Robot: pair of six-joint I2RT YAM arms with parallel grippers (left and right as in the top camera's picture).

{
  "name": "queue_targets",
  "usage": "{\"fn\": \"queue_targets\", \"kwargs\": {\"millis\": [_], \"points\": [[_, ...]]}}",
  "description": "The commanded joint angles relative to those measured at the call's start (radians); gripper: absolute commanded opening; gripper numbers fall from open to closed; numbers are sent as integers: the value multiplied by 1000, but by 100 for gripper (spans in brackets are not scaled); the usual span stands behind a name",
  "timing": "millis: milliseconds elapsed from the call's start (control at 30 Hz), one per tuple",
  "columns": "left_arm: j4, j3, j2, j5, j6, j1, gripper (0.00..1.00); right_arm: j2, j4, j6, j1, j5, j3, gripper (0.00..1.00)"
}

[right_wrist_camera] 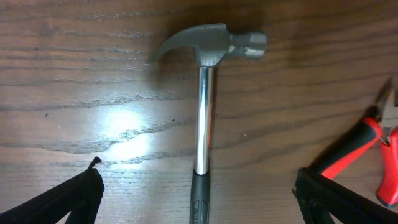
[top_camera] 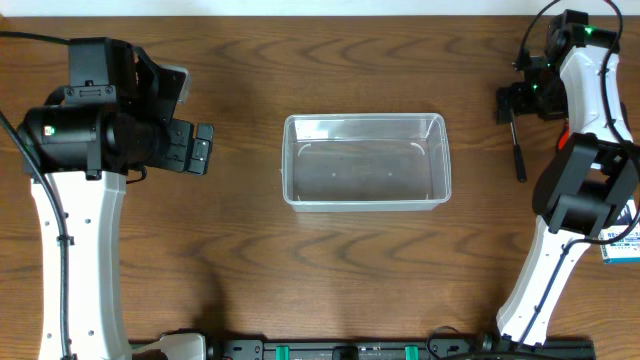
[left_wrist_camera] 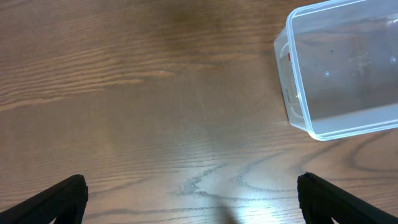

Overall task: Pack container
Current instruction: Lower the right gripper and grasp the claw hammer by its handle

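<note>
The clear plastic container (top_camera: 365, 119) stands empty in the middle of the table; its corner shows at the upper right of the left wrist view (left_wrist_camera: 292, 87). My left gripper (top_camera: 203, 150) is open and empty over bare wood to the container's left (left_wrist_camera: 193, 199). My right gripper (top_camera: 512, 104) is open above a hammer (right_wrist_camera: 204, 106) at the far right. The hammer's steel head points away and its black handle lies between my fingers (right_wrist_camera: 199, 194), not gripped. In the overhead view only the hammer's handle (top_camera: 520, 160) shows.
Red-handled pliers (right_wrist_camera: 357, 146) lie right of the hammer, close to my right finger; a bit of red shows by the right arm (top_camera: 565, 139). A small blue-and-white box (top_camera: 622, 246) sits at the right edge.
</note>
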Motion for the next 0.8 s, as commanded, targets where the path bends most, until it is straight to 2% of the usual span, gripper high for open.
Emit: {"fn": "queue_targets", "kwargs": {"millis": [0, 467, 767], "points": [[-3, 6, -5, -12, -16, -4, 98, 36, 2, 14, -4, -11, 19, 99], [-7, 6, -5, -12, -16, -4, 98, 43, 24, -71, -16, -33, 19, 99], [-8, 6, -5, -12, -16, -4, 98, 75, 24, -74, -21, -37, 19, 99]]}}
